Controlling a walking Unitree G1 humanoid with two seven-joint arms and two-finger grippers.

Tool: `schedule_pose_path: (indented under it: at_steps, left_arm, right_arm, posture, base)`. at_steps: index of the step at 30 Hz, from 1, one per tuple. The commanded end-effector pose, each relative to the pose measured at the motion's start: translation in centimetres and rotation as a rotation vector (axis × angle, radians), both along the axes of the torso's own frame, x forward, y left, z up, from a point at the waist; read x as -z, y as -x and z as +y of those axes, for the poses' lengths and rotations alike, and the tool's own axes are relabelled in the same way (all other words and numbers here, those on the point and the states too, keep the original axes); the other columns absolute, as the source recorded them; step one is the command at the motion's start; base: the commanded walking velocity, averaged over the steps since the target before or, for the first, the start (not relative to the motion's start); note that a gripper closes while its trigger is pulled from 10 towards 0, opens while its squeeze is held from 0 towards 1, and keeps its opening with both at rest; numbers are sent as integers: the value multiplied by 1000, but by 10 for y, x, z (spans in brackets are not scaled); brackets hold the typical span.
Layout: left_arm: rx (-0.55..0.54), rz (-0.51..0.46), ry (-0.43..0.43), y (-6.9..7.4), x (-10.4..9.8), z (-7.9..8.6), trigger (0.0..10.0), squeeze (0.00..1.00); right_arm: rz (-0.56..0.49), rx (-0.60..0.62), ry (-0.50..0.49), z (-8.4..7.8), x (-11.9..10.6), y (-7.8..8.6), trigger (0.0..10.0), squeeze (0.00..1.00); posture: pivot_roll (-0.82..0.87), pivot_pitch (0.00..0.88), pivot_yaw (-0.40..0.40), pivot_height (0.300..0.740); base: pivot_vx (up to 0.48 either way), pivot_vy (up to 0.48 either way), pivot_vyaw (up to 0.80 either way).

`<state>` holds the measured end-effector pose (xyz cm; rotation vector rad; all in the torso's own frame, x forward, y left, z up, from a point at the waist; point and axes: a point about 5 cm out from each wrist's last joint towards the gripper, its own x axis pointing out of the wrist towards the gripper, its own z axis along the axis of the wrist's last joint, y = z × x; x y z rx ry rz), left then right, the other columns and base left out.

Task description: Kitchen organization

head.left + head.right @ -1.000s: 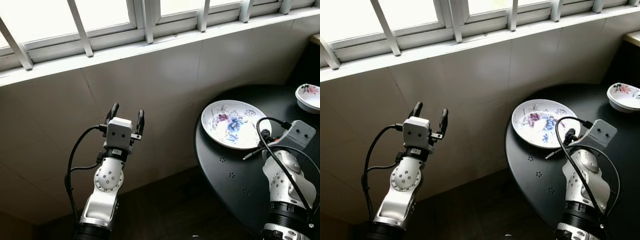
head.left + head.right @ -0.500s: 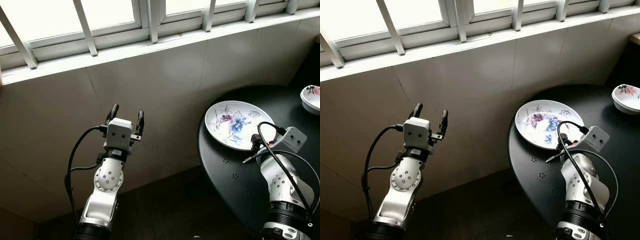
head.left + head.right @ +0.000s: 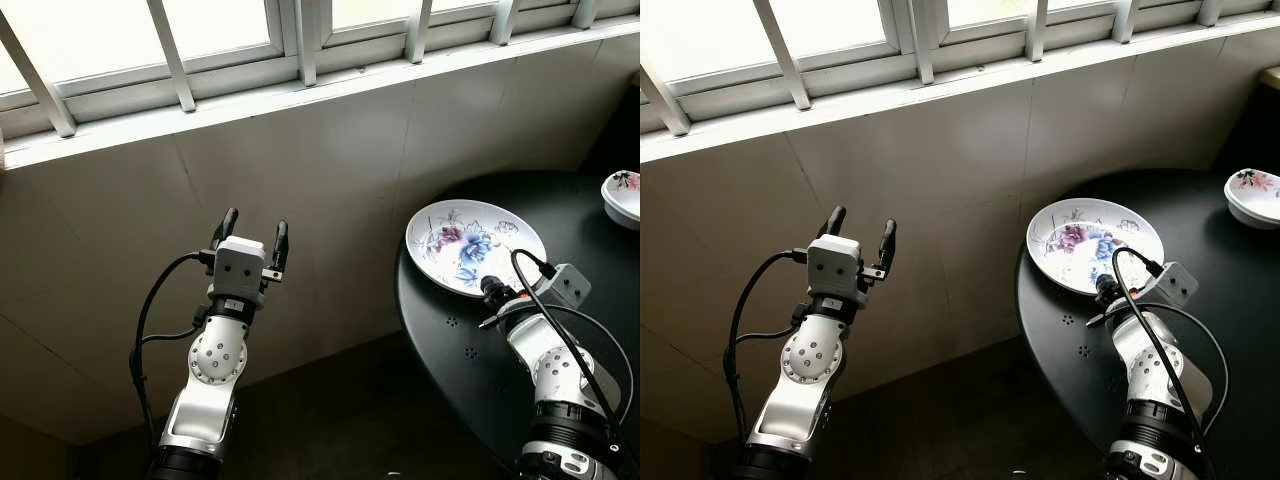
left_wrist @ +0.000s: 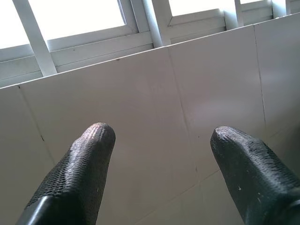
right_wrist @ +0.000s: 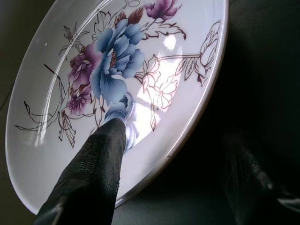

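A white plate (image 3: 475, 245) painted with blue and purple flowers lies near the left edge of a round black table (image 3: 470, 370). My right gripper (image 3: 497, 293) is low at the plate's near rim and open. In the right wrist view one finger (image 5: 96, 168) reaches over the plate's inside (image 5: 117, 79) while the other finger (image 5: 248, 176) hangs over the dark table outside it, so the rim runs between them. My left gripper (image 3: 252, 228) is held up, away from the table, open and empty, facing the tiled wall (image 4: 159, 93).
A small white flowered bowl (image 3: 624, 195) stands at the table's far right. A pale tiled wall (image 3: 330, 170) under a barred window (image 3: 300, 40) runs behind. Dark floor (image 3: 340, 420) lies between my arms, left of the table.
My right gripper has dropped and moved left to the plate's near rim, one finger now over the plate. The left arm has not moved. The camera shifted slightly.
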<state>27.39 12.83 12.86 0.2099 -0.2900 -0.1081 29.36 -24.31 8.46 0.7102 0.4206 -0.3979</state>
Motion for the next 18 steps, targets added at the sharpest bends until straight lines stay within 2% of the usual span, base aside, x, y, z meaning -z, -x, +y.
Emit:
schedule_pose_path:
  at_steps: [1, 2, 3, 4, 5, 12, 18]
  left_arm:
    - [3, 5, -8, -1, 1, -1, 10000, 0]
    - [3, 6, -8, -1, 1, -1, 10000, 0]
    - [4, 7, -9, -2, 1, -1, 10000, 0]
    - [4, 8, -10, -2, 1, -1, 10000, 0]
    - [4, 10, -11, -2, 1, -1, 10000, 0]
    - [7, 15, -18, -2, 2, -1, 10000, 0]
    - [9, 20, -23, -2, 3, 0, 10000, 0]
  right_arm:
    - [9, 32, -47, -3, 1, 0, 10000, 0]
    - [8, 52, -68, -4, 2, 0, 10000, 0]
    - [3, 78, -96, -7, 2, 0, 3059, 0]
    - [-1, 95, -114, -8, 2, 1, 3059, 0]
    - [-6, 122, -132, -11, 2, 1, 0, 0]
    - [-9, 190, -199, -14, 1, 1, 0, 0]
    - [-5, 214, -216, -15, -2, 1, 0, 0]
  posture:
    - [-185, 0, 25, 740]
    - [-186, 0, 26, 740]
    - [-185, 0, 27, 740]
    - [-185, 0, 27, 740]
    - [-186, 0, 28, 740]
    - [-185, 0, 33, 740]
    - [-184, 0, 36, 740]
  base:
    - [0, 0, 0]
    - [0, 0, 0]
    - [0, 0, 0]
    - [0, 0, 0]
    - [0, 0, 0]
    - [0, 0, 0]
    - [0, 0, 0]
